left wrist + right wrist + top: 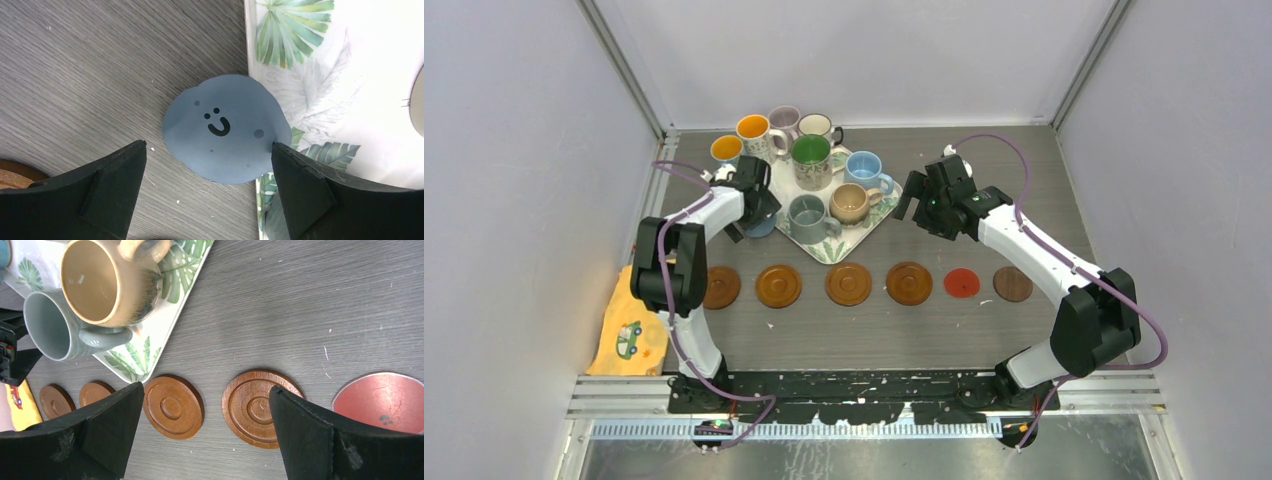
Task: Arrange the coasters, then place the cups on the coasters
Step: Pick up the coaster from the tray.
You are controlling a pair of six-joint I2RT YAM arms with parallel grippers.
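Six coasters lie in a row across the table: wooden ones (779,286) (849,284) (909,283), a thin red one (961,283) and a dark brown one (1012,284); the leftmost (721,287) is partly behind my left arm. A thin blue-grey coaster with a smiley face (225,130) lies flat, overlapping the tray's edge. My left gripper (209,145) hovers open over it, holding nothing. Cups stand on the leaf tray (834,245): green-inside (811,160), light blue (864,170), tan (105,280), grey (47,327). My right gripper (206,387) hangs open above two wooden coasters (172,406) (257,407).
More cups stand behind the tray: two orange-inside (726,150) (754,130), mauve (784,120), cream (817,127). A yellow cloth with cars (629,335) lies at the near left. White walls close in the table on three sides.
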